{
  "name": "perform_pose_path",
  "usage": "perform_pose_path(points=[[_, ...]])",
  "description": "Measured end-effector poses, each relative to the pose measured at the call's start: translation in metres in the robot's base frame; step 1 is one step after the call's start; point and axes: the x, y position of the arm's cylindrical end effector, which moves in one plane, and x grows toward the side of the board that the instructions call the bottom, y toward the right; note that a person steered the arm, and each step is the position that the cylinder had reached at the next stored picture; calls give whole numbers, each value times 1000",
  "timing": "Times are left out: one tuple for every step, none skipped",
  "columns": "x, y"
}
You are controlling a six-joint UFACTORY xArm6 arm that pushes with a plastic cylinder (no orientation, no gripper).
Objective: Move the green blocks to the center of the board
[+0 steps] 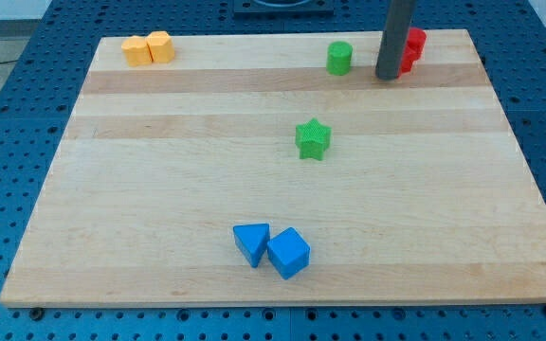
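Note:
A green cylinder block [339,58] stands near the view's top, right of the middle. A green star block [313,138] lies close to the middle of the wooden board [159,180]. My tip [388,77] rests on the board just to the right of the green cylinder, a small gap apart from it. The rod hides part of the red blocks behind it.
Red blocks [412,49] sit at the view's top right, right behind the rod. Two yellow blocks [149,47] sit together at the top left. A blue triangle [251,242] and a blue cube [288,253] touch near the bottom middle.

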Motion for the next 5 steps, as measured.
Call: perform_pose_path(points=[[-2,4],[4,-2],[26,-58],[30,-116],[40,-121]])
